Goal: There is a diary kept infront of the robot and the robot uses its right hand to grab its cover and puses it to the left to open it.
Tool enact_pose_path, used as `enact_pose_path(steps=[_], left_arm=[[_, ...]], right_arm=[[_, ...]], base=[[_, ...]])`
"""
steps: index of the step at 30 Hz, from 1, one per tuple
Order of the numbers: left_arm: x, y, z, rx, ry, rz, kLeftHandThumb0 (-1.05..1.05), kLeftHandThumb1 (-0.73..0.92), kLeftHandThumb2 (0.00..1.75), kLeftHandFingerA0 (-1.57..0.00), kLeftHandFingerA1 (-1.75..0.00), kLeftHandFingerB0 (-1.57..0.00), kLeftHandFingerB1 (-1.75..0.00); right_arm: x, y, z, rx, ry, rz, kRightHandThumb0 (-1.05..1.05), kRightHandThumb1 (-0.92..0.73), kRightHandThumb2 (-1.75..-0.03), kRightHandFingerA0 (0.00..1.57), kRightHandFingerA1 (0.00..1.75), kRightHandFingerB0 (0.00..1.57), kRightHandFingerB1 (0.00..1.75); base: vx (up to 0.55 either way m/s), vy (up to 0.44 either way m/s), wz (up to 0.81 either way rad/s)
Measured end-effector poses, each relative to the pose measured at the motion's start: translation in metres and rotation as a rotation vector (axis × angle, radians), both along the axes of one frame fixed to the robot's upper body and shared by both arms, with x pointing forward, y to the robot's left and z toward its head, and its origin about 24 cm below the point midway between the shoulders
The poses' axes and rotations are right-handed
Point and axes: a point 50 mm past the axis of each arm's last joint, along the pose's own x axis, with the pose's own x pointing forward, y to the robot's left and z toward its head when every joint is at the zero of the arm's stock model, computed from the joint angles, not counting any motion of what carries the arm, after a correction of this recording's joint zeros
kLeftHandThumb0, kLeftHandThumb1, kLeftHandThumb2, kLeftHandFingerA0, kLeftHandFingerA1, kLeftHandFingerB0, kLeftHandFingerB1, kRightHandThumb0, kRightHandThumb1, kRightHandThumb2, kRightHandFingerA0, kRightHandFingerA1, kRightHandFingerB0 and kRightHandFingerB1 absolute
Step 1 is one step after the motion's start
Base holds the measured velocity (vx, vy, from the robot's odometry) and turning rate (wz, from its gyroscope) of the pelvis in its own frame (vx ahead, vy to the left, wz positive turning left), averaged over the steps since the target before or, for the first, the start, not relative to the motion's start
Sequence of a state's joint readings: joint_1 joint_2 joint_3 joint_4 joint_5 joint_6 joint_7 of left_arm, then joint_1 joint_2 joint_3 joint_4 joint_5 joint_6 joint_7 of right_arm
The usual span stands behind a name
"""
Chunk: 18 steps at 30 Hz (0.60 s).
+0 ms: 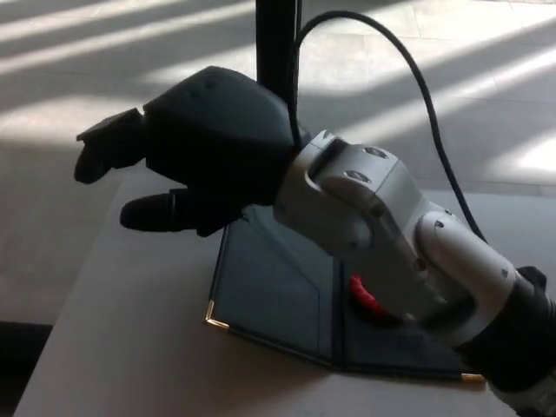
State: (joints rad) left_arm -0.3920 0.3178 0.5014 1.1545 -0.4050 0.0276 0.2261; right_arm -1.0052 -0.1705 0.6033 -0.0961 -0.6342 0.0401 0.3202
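Observation:
The dark diary [269, 295] with gold corner caps lies open on the grey table [113, 347], its left cover opened toward the table's left but still tilted up. My right hand [200, 148] is lifted well above it, close to the camera. Its fingers [152, 211] are apart and hold nothing. My silver forearm [382, 234] crosses over the diary's right half and hides much of it. A red ring [365, 300] on the right half peeks out from under the forearm. My left hand does not show.
A black post [276, 35] stands behind the table's far edge. A black cable [417, 69] loops up from my forearm. Sunlit tiled floor [69, 87] lies beyond the table and to its left.

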Motion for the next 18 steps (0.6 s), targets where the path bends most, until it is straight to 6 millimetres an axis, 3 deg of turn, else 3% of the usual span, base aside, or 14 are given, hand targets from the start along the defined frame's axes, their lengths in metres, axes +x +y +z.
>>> enact_pose_path(steps=[2,3,6,9,10,11,12,13,15,16,18], left_arm=[[-0.001,0.0,-0.001,0.0,0.002,0.002,-0.71,0.86,1.31,-0.48,-0.92,-0.35,-0.77],[-0.002,0.0,-0.001,-0.001,0.004,0.004,-0.78,0.92,0.95,-0.3,-1.17,-0.3,-0.89],[-0.003,0.0,-0.002,-0.001,0.007,0.004,-0.79,0.92,0.96,-0.3,-1.16,-0.28,-0.88],[-0.003,0.001,-0.002,-0.001,0.008,0.005,-0.78,0.92,0.95,-0.31,-1.16,-0.28,-0.98],[-0.003,0.001,-0.002,-0.001,0.008,0.006,-0.72,0.86,1.31,-0.48,-0.91,-0.32,-0.76],[-0.003,0.001,-0.002,-0.001,0.008,0.006,-0.72,0.86,1.31,-0.48,-0.91,-0.32,-0.76],[-0.004,0.001,-0.002,-0.001,0.008,0.006,-0.8,0.92,0.96,-0.31,-1.13,-0.25,-0.83],[-0.004,0.001,-0.002,-0.001,0.008,0.006,-0.79,0.92,0.97,-0.28,-1.17,-0.25,-0.9],[-0.004,0.001,-0.002,-0.002,0.008,0.006,-0.81,0.92,0.98,-0.29,-1.15,-0.25,-0.86],[-0.004,0.001,-0.003,-0.002,0.009,0.007,-0.88,0.92,1.05,-0.34,-0.98,-0.3,-0.81],[-0.004,0.001,-0.003,-0.002,0.009,0.007,-0.87,0.92,1.03,-0.34,-0.98,-0.31,-0.82]], right_arm=[[0.001,-0.022,0.002,0.013,0.001,-0.041,-0.63,-0.78,-0.63,0.71,0.6,0.59,0.45],[0.002,-0.034,0.003,0.019,0.0,-0.068,-0.58,-0.75,-0.63,0.71,0.54,0.57,0.45],[0.005,-0.065,0.006,0.045,0.007,-0.14,-0.57,-0.75,-0.63,0.7,0.54,0.58,0.45],[0.007,-0.096,0.006,0.077,0.019,-0.222,-0.54,-0.75,-0.63,0.69,0.52,0.56,0.46],[0.007,-0.106,0.006,0.089,0.024,-0.249,-0.5,-0.74,-0.63,0.72,0.54,0.56,0.46],[0.008,-0.113,0.005,0.099,0.029,-0.268,-0.5,-0.74,-0.63,0.72,0.54,0.56,0.46],[0.008,-0.125,0.004,0.116,0.04,-0.304,-0.47,-0.73,-0.62,0.75,0.59,0.59,0.49],[0.008,-0.137,0.001,0.132,0.053,-0.34,-0.47,-0.71,-0.61,0.78,0.58,0.6,0.49],[0.009,-0.154,-0.004,0.153,0.074,-0.392,-0.42,-0.7,-0.6,0.76,0.62,0.59,0.51],[0.008,-0.164,-0.008,0.167,0.088,-0.423,-0.43,-0.7,-0.61,0.73,0.58,0.59,0.49],[0.007,-0.182,-0.014,0.194,0.111,-0.476,-0.4,-0.7,-0.59,0.7,0.56,0.6,0.49]], base=[[0.0,0.0,0.0],[0.0,0.0,0.0],[0.0,0.0,0.0],[0.0,0.0,0.0],[0.0,0.0,0.0],[0.0,0.0,0.0],[0.0,0.0,0.0],[0.0,0.0,0.0],[0.0,0.0,0.0],[0.0,0.0,0.0],[0.0,0.0,0.0]])
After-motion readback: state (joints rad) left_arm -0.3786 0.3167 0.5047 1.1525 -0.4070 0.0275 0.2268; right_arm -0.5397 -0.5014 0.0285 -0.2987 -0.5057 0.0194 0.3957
